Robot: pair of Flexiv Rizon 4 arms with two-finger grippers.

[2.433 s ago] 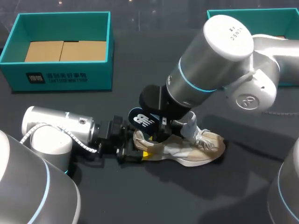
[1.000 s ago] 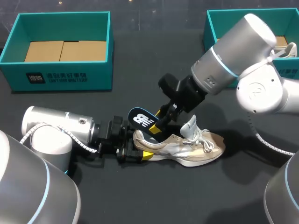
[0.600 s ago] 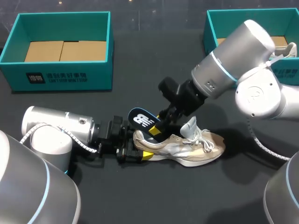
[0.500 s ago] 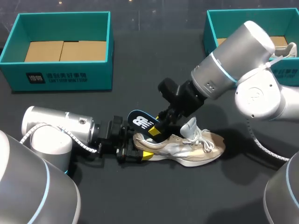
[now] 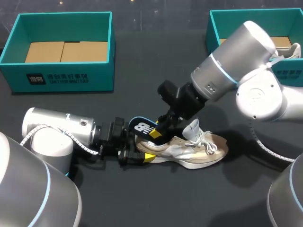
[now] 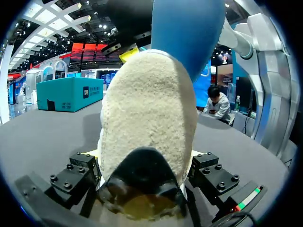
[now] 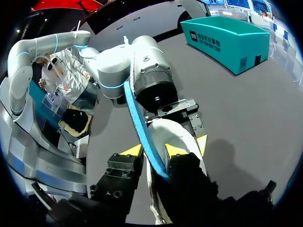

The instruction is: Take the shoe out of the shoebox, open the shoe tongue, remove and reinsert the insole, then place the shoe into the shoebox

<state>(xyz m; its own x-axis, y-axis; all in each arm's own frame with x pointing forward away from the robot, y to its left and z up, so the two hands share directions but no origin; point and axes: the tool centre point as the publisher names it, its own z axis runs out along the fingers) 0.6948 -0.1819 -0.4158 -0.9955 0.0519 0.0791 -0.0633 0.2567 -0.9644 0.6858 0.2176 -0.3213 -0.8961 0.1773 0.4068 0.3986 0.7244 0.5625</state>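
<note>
A beige shoe stands on its sole on the dark table, its tongue lifted. My left gripper is at the heel, which fills the space between its fingers. A blue insole sticks up out of the shoe's opening at a slant. My right gripper comes down from the right onto it. In the right wrist view the insole runs edge-on between the yellow tips of that gripper, which have closed in on it from both sides.
A teal shoebox with cardboard inside stands at the back left. A second teal box at the back right holds another shoe. My right arm's elbow hangs over the table to the right of the shoe.
My right gripper closed in on the insole. The insole's free end sank lower and leftward. The left arm and the shoe kept still.
</note>
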